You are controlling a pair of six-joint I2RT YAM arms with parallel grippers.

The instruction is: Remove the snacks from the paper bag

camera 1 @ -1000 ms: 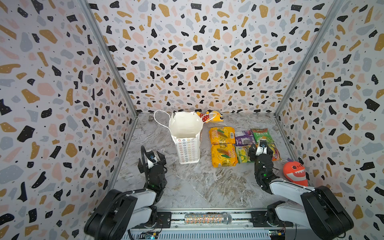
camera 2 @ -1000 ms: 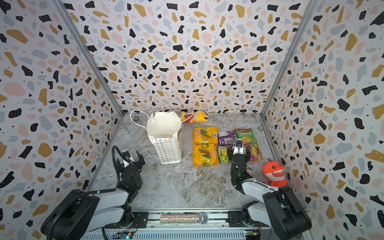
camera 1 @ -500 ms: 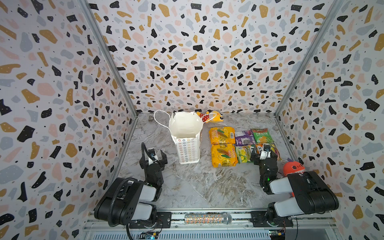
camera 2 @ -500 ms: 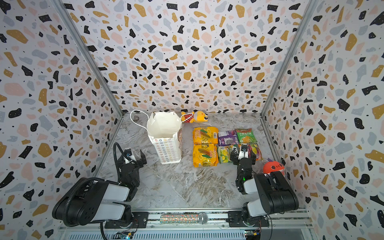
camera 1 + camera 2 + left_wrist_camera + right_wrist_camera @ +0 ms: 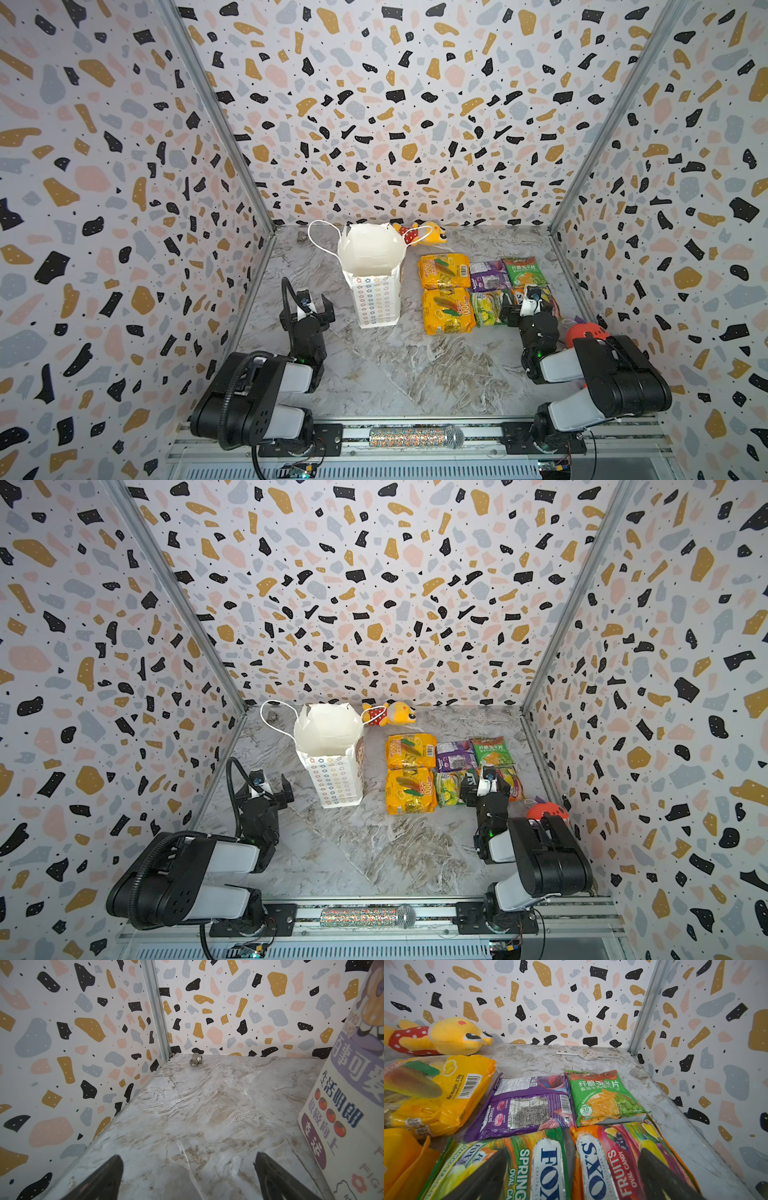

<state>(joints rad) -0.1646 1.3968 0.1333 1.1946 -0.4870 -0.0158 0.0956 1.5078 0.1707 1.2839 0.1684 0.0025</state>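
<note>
Marble floor (image 5: 395, 374), terrazzo walls. Bag (image 5: 376, 270) upright at frame centre, mouth open; I see nothing inside in both top views. Snacks (image 5: 486, 276), six, flat in two rows right of bag; job looks not yet started to me. Snacks light, glossy, slippery, crinkly-soft; I'd pinch crimped end seam, not slick face. Bag thin, tippy; take by rim. Left gripper (image 5: 308, 309) left of bag, low over bare marble, jaws wide, empty. Right gripper (image 5: 525, 307) low over FOX'S pair (image 5: 546, 1163), jaws wide, nothing held. Both arms folded near base.
</note>
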